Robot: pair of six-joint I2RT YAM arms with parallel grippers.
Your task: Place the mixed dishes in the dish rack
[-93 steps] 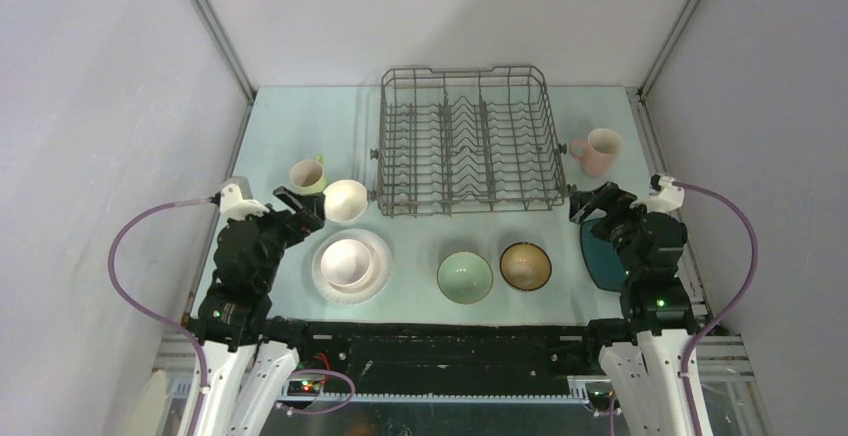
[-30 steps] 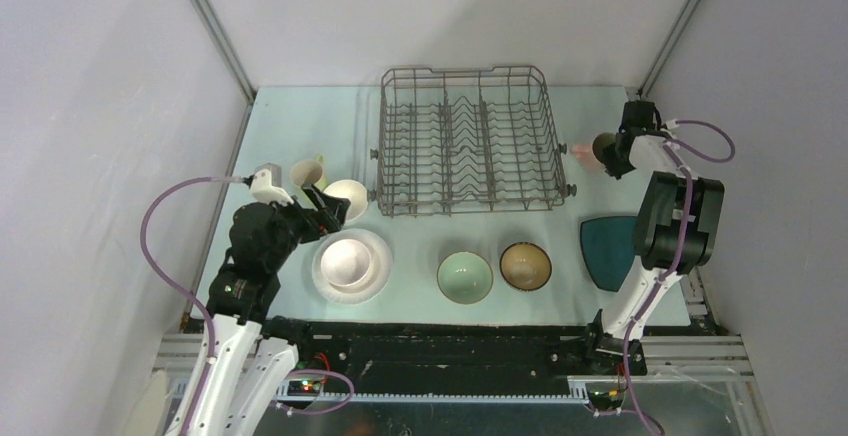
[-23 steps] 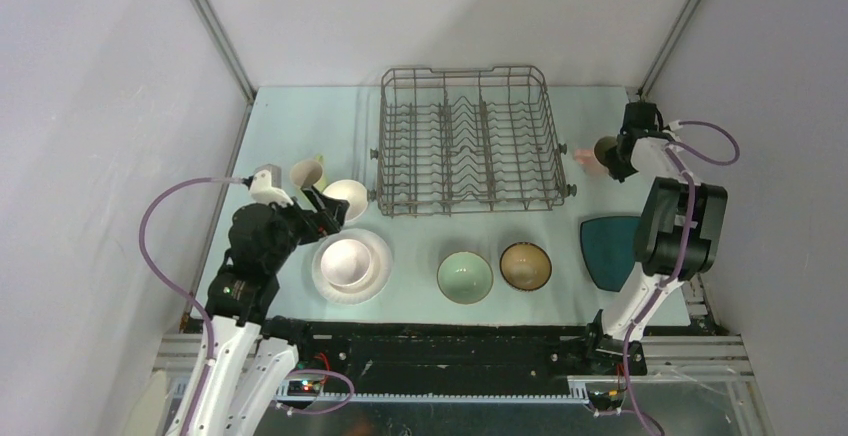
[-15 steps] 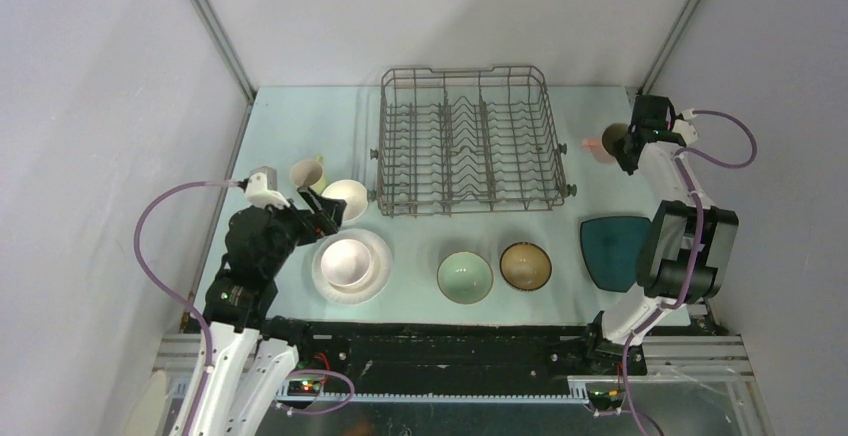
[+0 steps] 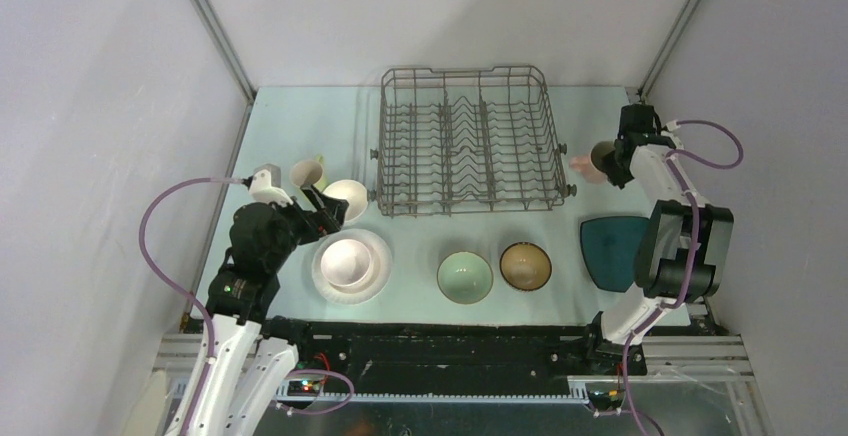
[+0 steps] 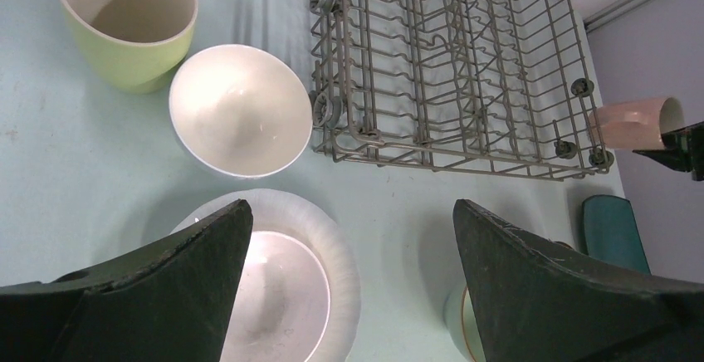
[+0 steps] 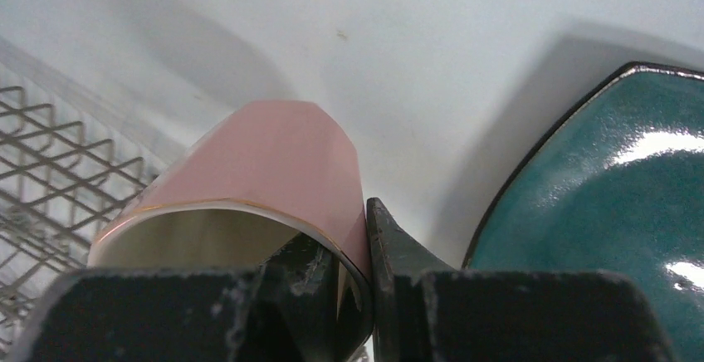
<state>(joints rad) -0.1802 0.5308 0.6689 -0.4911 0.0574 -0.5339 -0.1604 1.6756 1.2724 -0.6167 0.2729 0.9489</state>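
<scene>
The pink mug (image 7: 266,163), faceted outside and cream inside, is tipping onto its side just right of the dish rack (image 5: 465,70). The right gripper (image 7: 353,254) is pinching its wall, one finger inside the mouth. The left gripper (image 6: 349,212) is gaping empty over the round white plate (image 6: 336,246).

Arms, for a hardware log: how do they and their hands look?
The left arm and right arm have black joints and white lower links. A purple cable loops to a white wrist unit on each. The left hand and right hand have wedge-shaped black fingers.
</scene>
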